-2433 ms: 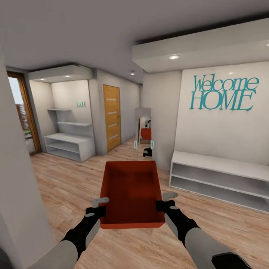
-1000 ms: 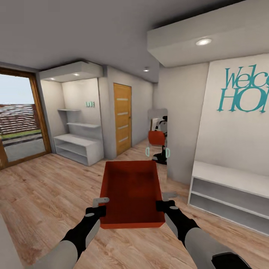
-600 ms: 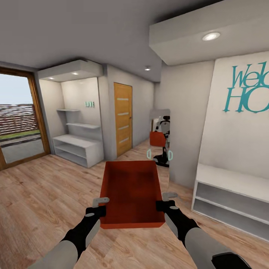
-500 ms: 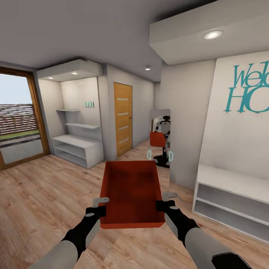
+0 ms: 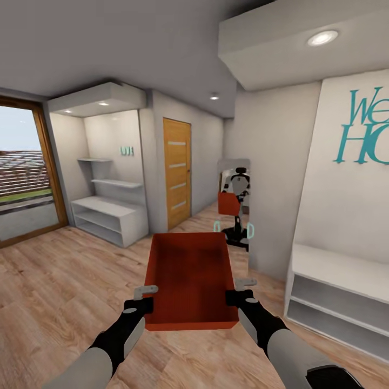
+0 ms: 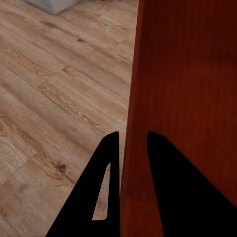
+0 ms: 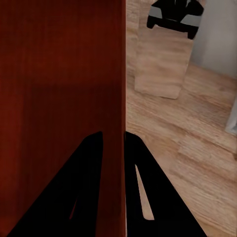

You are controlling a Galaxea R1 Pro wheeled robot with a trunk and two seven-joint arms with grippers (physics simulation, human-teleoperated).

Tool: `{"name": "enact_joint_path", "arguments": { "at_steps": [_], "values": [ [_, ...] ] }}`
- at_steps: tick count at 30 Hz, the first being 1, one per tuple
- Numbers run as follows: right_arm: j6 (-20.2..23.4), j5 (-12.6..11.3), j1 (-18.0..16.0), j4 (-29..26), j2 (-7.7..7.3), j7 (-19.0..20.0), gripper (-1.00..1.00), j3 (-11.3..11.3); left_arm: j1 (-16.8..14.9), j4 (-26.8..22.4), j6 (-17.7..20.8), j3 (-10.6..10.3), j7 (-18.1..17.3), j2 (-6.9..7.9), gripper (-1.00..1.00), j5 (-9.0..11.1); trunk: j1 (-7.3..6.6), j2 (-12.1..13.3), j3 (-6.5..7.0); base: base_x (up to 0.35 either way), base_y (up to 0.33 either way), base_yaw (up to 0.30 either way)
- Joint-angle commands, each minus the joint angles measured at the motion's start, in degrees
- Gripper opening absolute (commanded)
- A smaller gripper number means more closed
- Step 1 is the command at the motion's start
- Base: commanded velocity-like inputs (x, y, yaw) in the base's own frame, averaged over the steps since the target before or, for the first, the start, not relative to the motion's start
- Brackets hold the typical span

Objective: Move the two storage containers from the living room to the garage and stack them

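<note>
Head cam looks fwd/down over both arms at the orange-red open-top rectangular box (image 5: 190, 278) w/ hallway beyond. Wrist cams sit very close, each sighting along one long box wall; all three share box plus light wood-plank floor (image 5: 65, 281).

Far ahead, an orange wooden door (image 5: 177, 172); white shelves (image 5: 108, 208) to its left, a leaning mirror (image 5: 235, 208) right, teal lettering (image 5: 366, 128) beyond.

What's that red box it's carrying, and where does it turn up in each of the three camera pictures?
Head view: the storage container sits at lower centre, held between both grippers.
Left wrist view: its side wall stands on the right, jaws astride its edge.
Right wrist view: its wall stands on the left, likewise pinched.
Shared landmark: the wood-plank floor.
</note>
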Motion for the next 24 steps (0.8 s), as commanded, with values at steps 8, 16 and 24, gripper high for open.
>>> {"name": "enact_joint_path", "arguments": {
  "at_steps": [8, 16, 24],
  "values": [
    [-1.17, 0.29, -0.04, -0.29, -0.21, -0.25, -1.00, -0.28, 0.01, 0.01, 0.35, 3.07, 0.85, 3.71, -1.00, 0.79, 0.05, -0.04, -0.02, 0.324, 0.000, 0.007],
    [-1.16, 0.29, -0.06, -0.29, -0.29, -0.24, -1.00, -0.28, -0.01, 0.01, 0.35, 3.09, 0.86, 3.71, -1.00, 0.79, 0.05, -0.04, -0.02, 0.324, 0.000, 0.217],
    [-1.16, 0.29, -0.07, -0.29, -0.30, -0.24, -1.00, -0.28, 0.00, -0.07, 0.35, 3.07, 0.86, 3.71, -1.00, 0.79, 0.05, -0.04, -0.02, 0.325, 0.000, 0.266]
  ]
}}
